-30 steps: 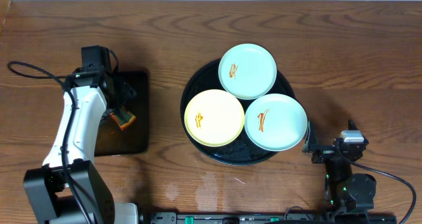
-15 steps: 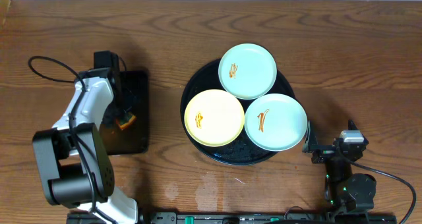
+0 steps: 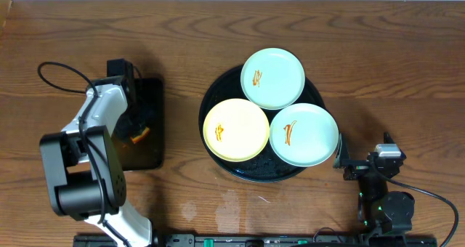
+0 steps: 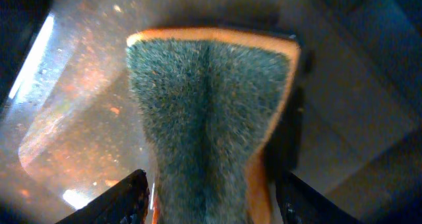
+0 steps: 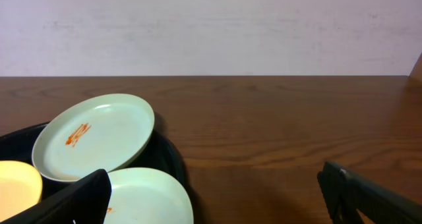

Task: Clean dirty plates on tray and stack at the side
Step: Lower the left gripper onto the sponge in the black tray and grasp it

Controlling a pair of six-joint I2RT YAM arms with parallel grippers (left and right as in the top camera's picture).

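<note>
Three plates lie on the round black tray [image 3: 206,102]: a mint-green one [image 3: 272,78] at the back, a yellow one [image 3: 236,129] at the front left, and a mint-green one [image 3: 304,134] at the front right. Each has an orange smear. My left gripper [image 3: 133,128] is open and straddles a green-topped orange sponge [image 4: 211,99], with one finger on each side. My right gripper [image 5: 214,184] is open and empty, raised over the wood just right of the tray. Its view shows the back mint plate [image 5: 92,135], the front mint plate [image 5: 148,197] and the yellow plate's edge [image 5: 13,181].
The sponge [image 3: 139,136] lies on a smaller rectangular black tray [image 3: 149,156] at the left. A black cable [image 3: 54,69] loops beside the left arm. Brown wood tabletop [image 3: 378,65] surrounds both trays. The right arm's base [image 3: 385,203] stands at the front right.
My left arm has swung and lowered over the rectangular tray until its fingers sit around the sponge. The sponge, the plates and the right arm have not moved.
</note>
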